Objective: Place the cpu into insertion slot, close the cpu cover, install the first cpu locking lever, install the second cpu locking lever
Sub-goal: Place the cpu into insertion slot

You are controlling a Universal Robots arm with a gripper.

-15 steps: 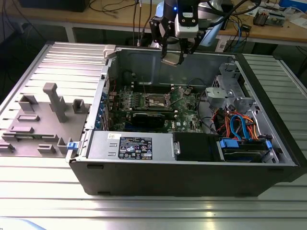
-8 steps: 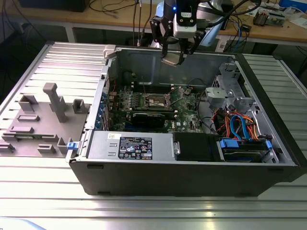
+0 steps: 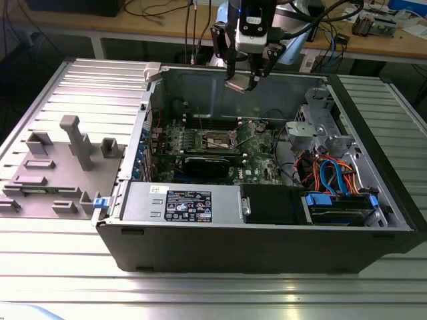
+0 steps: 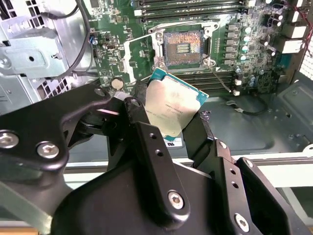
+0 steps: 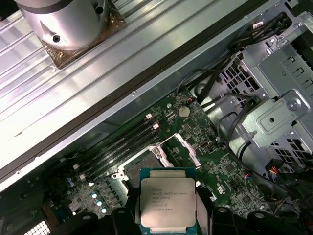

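Fingers [image 4: 204, 129] pinch the cpu [image 4: 171, 105] by two edges, well above the insertion slot [image 4: 182, 47]. Slot is bare, cpu cover [image 5: 188, 149] stands open; no step completed.

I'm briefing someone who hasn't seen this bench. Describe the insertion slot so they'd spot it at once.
Look inside the open computer case, at the green motherboard on its floor. Near the board's middle sits the insertion slot, beside the long black memory slots. Unlike them it is square, with a silvery metal rim.
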